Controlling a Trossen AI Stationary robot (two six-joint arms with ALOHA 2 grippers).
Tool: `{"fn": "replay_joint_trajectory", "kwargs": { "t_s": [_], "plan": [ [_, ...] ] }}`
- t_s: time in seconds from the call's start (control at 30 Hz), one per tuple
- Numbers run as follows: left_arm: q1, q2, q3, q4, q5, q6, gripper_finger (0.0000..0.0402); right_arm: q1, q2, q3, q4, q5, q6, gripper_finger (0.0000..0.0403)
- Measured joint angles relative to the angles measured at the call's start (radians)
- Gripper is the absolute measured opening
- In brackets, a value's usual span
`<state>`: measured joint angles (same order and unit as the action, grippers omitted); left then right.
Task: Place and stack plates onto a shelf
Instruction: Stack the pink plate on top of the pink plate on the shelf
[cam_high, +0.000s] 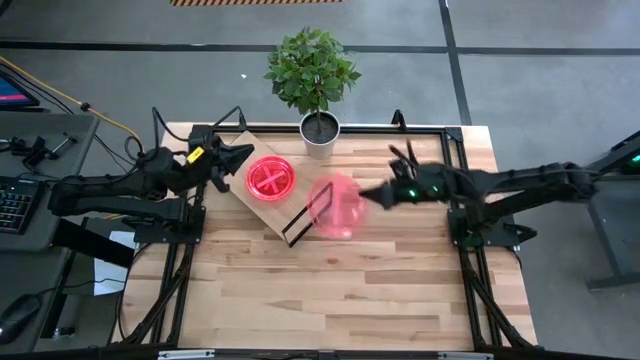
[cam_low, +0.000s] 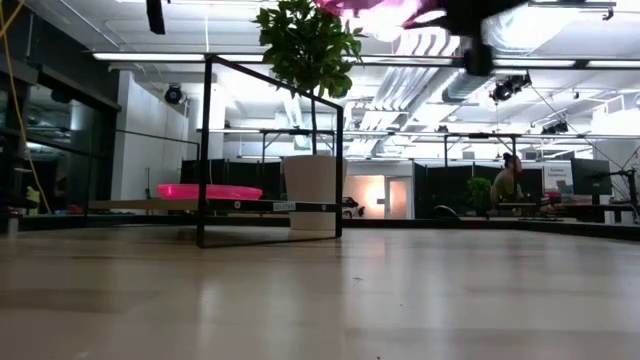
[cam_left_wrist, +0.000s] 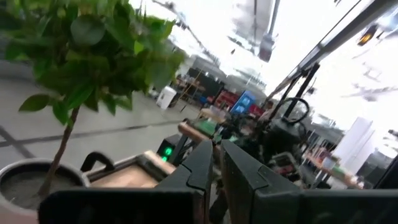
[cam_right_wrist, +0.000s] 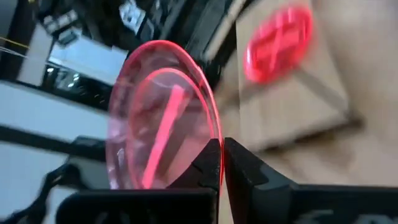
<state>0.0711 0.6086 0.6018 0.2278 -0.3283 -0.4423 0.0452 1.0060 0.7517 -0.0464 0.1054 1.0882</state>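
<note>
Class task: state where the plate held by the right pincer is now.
In the high view, the held plate hangs mid-table in the right pincer, just right of the shelf.

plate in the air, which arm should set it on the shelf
Right. Its tool already grips the plate beside the shelf. The left tool sits shut and empty at the shelf's far edge.

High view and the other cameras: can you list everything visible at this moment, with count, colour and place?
Plate on shelf: one, pink-red, flat on the board.
Held plate: one, translucent pink, in the air right of the shelf.
Shelf: one, light plywood with black wire leg, back left of the table.
Potted plant: one, green in a white pot, back edge behind the shelf.
Table: one, light wood.
Person: one, far in the room.
Left hand: dark, shut, at the shelf's left end.
Right hand: dark, pinching the held plate's rim.
</note>
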Motion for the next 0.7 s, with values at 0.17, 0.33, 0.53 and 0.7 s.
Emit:
{"fn": "replay_joint_trajectory", "kwargs": {
  "t_s": [0.17,0.33,0.53,0.7],
  "plan": [
    [0.000,0.000,0.000,0.112,0.002,0.014,0.0024,-0.143,0.159,0.195,-0.020,-0.001,-0.173,0.0000],
    [0.000,0.000,0.001,0.183,0.014,0.042,0.0024,-0.255,0.353,0.356,-0.025,0.038,-0.234,0.0000],
    [0.000,0.000,0.001,0.188,0.014,0.043,0.0024,-0.292,0.595,0.512,-0.026,0.125,-0.256,0.0000],
    [0.000,0.000,0.001,0.189,0.015,0.043,0.0024,-0.288,0.754,0.606,-0.025,0.135,-0.252,0.0000]
  ]
}}
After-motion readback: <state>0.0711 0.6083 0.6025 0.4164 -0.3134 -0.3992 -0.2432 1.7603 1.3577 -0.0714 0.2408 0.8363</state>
